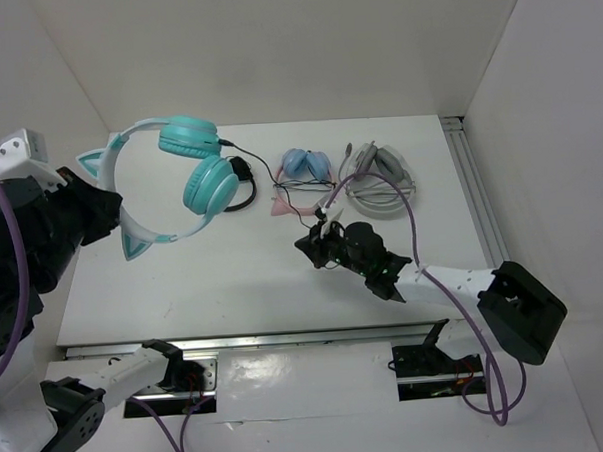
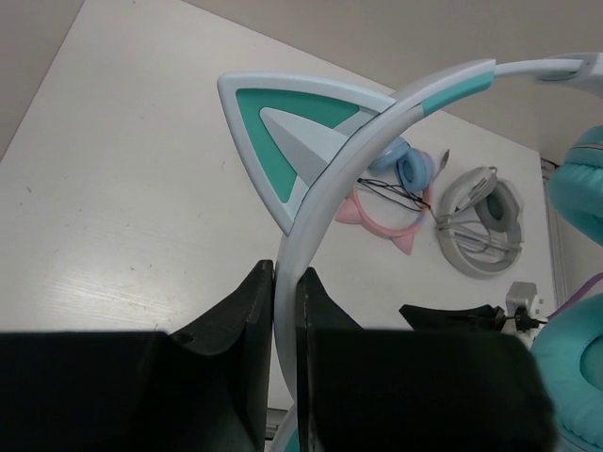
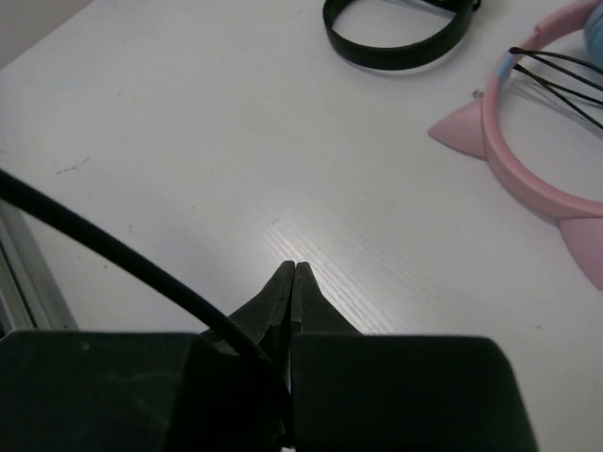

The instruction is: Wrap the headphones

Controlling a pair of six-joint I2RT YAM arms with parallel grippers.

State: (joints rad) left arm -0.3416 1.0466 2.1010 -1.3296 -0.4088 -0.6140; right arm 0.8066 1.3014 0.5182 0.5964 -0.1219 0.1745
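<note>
The headphones (image 1: 210, 185), teal cups on a white cat-eared band, hang in the air over the table's left side. My left gripper (image 1: 118, 212) is shut on their headband (image 2: 330, 188); in the left wrist view the band runs straight up between the fingertips (image 2: 285, 275). The thin black cable (image 1: 264, 168) leaves the upper cup and trails right and down to my right gripper (image 1: 308, 246), low over the table's middle. In the right wrist view that gripper (image 3: 296, 266) has its tips pressed together, and the cable (image 3: 113, 250) runs in between the fingers near their base.
At the back of the table lie a small black pair (image 1: 242, 184), a light-blue pair on a pink cat-ear band (image 1: 307, 166) and a grey pair (image 1: 379, 178). A metal rail (image 1: 475, 198) runs along the right edge and another (image 1: 286, 339) along the front.
</note>
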